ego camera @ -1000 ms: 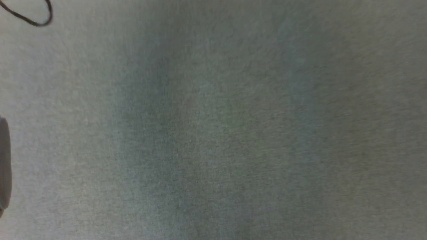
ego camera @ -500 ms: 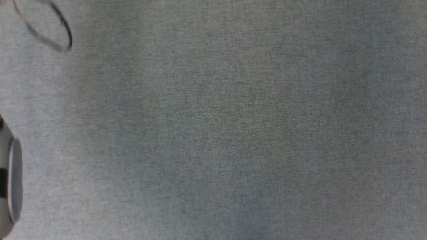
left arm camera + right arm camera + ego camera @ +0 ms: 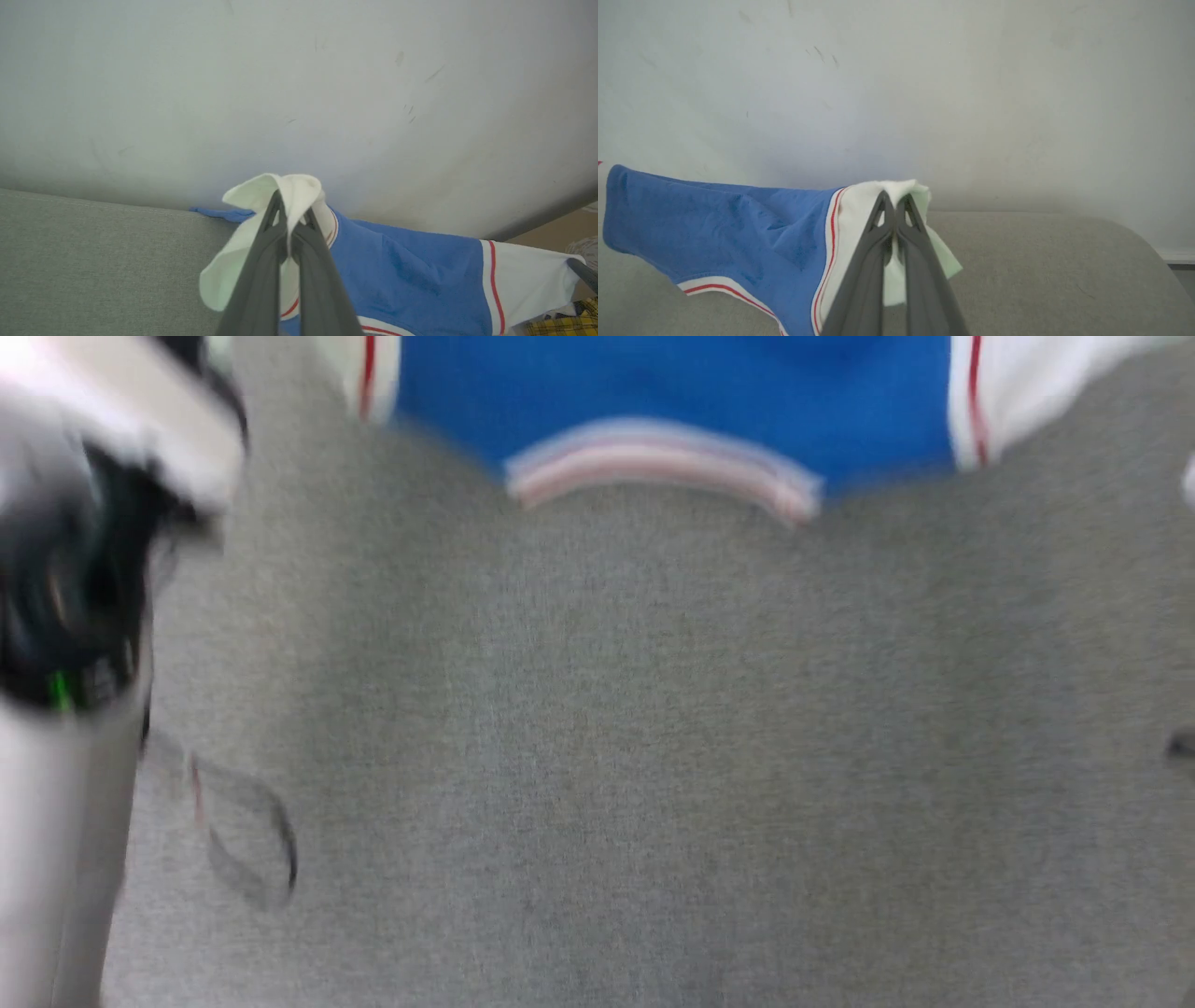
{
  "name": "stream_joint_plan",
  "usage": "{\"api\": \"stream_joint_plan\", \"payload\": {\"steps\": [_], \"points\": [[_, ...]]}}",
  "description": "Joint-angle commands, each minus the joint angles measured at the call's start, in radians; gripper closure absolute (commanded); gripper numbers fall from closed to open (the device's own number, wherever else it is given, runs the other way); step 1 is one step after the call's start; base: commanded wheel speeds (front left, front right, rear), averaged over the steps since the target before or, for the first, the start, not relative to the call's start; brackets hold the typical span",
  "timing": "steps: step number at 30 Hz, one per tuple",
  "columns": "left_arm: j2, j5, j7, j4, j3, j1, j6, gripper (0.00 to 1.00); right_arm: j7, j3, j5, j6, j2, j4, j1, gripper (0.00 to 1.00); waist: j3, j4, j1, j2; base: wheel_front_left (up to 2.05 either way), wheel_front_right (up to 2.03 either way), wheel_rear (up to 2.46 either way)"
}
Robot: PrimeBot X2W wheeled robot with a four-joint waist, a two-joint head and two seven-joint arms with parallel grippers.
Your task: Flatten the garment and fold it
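On the garment (image 3: pixel 411 270), left gripper (image 3: pixel 290 204) and right gripper (image 3: pixel 893 198) pinch white sleeves (image 3: pixel 528 280).

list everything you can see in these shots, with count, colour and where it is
garment: 1, bright blue with white sleeves and red-striped white trim, stretched between the two end effectors above the grey surface
grey surface: 1, grey woven fabric, under the garment
wall: 1, pale and scuffed, behind the surface
plaid cloth: 1, yellow and dark, lower right corner of the left wrist view
thin loop: 1, dark and blurred, on the surface at the head view's lower left, perhaps a cable
floor: 1 patch, tan, right of the left wrist view
left arm: 1, pale with a dark wrist, left edge of the head view
left end effector: 1, dark grey, shut on a white sleeve
right end effector: 1, dark grey, shut on the other white sleeve
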Motion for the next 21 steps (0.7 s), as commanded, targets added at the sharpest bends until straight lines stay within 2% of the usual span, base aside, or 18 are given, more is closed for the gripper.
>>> {"api": "stream_joint_plan", "payload": {"steps": [1, 6, 13, 16, 21], "points": [[0.017, 0.010, 0.001, -0.022, 0.002, 0.048, 0.008, 1.00, 0.007, -0.010, 0.007, -0.001, 0.015, -0.021, 0.039, 1.00, -0.129, -0.020, 0.0004, 0.0000, 0.00, 0.00, 0.00], [0.064, 0.013, 0.005, -0.186, -0.015, 0.386, 0.035, 1.00, 0.075, -0.077, 0.031, -0.001, 0.104, -0.180, 0.326, 1.00, -0.227, -0.018, 0.0004, 0.0000, 0.00, 0.00, 0.00], [0.063, -0.033, -0.049, -0.323, -0.002, 0.836, 0.066, 1.00, 0.114, -0.164, 0.070, -0.001, 0.179, -0.310, 0.714, 1.00, -0.327, -0.013, 0.0004, 0.0000, 0.00, 0.00, 0.00], [0.076, -0.049, -0.074, -0.349, 0.012, 0.986, 0.050, 1.00, 0.116, -0.187, 0.079, -0.001, 0.186, -0.336, 0.848, 1.00, -0.362, -0.008, 0.0004, 0.0000, 0.00, 0.00, 0.00], [0.084, -0.113, -0.095, -0.403, 0.034, 1.171, -0.005, 1.00, 0.146, -0.227, 0.148, -0.001, 0.191, -0.366, 1.039, 1.00, -0.417, 0.007, 0.0004, 0.0000, 0.00, 0.00, 0.00]]}}
